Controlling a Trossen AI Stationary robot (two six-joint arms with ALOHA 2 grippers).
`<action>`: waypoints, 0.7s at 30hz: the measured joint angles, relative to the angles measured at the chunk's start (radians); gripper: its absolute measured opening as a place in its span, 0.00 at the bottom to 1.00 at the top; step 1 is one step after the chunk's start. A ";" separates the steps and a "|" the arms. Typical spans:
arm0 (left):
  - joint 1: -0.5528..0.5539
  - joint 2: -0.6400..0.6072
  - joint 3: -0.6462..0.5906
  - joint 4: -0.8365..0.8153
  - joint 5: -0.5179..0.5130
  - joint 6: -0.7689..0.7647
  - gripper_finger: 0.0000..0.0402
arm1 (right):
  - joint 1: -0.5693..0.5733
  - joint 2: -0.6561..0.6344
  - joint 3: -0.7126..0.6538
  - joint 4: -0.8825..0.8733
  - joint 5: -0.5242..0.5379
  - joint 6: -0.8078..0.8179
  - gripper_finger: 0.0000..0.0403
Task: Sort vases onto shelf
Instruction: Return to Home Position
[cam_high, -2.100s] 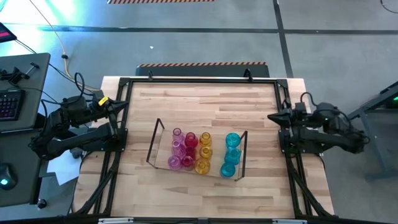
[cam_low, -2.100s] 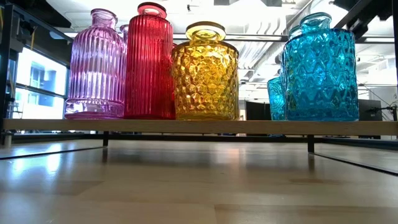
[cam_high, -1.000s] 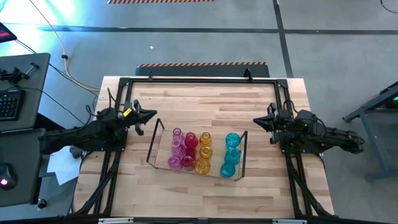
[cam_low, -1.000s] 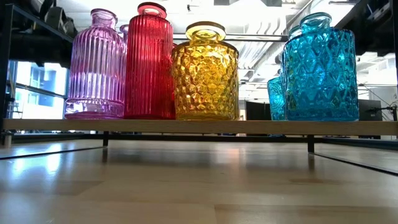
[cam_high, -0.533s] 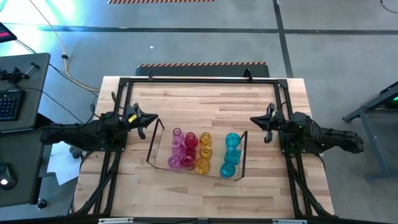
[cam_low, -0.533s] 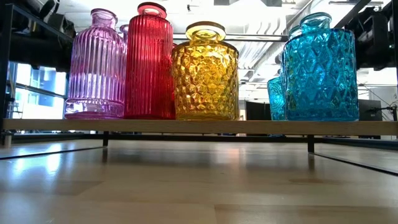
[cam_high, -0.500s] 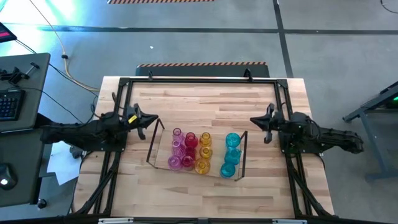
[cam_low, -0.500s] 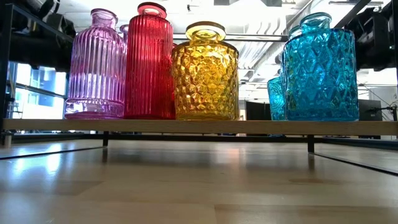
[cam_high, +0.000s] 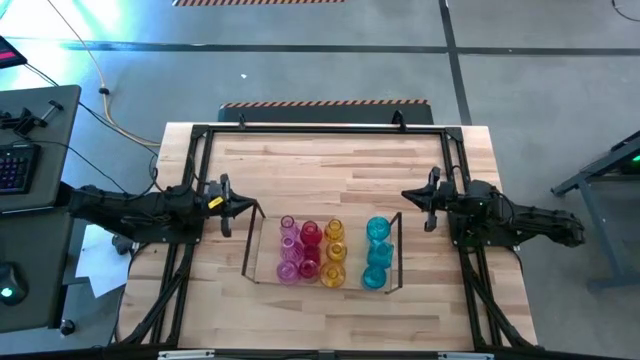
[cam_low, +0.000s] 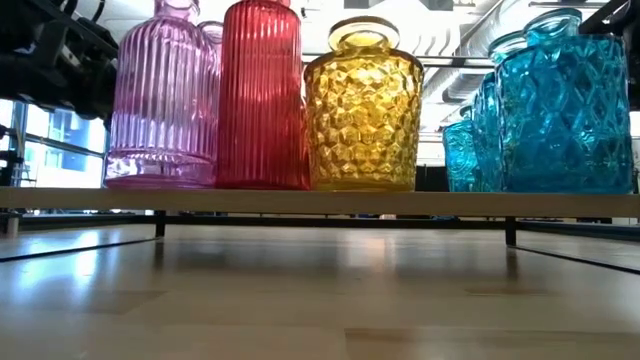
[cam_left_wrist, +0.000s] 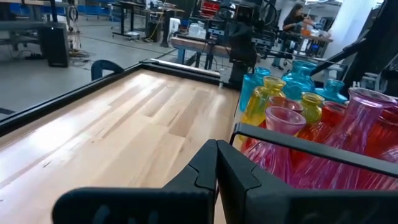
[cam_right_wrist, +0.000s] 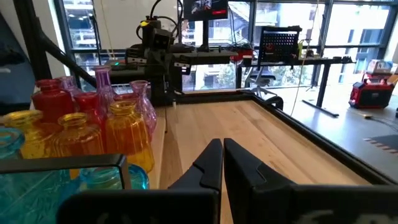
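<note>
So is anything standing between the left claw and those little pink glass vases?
Yes. The thin dark upright frame at that end of the wooden shelf crosses just ahead of the shut left gripper, with the pink ribbed glass vases right behind it. Nothing else visible lies between them.

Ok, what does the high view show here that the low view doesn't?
Only the high view: the whole table, the left gripper close to the left end frame of the shelf, the right gripper near its right end, and the vases lined up in four colour rows. Only the low view: the glass patterns, ribbed on the pink vase and red vase, faceted on the yellow vase and cyan vase, plus the room's ceiling behind. Both: the shelf carrying all four colours; the low view catches only a dark piece of arm.
</note>
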 joint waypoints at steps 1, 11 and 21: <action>-0.005 0.001 0.000 0.000 -0.003 -0.003 0.00 | 0.000 0.000 0.000 0.000 0.000 0.010 0.00; -0.017 0.002 0.000 0.004 -0.018 -0.006 0.00 | 0.000 0.000 0.000 0.000 -0.001 0.060 0.00; -0.017 0.002 0.000 0.007 -0.053 0.057 0.00 | 0.000 0.000 0.000 0.000 -0.002 0.061 0.00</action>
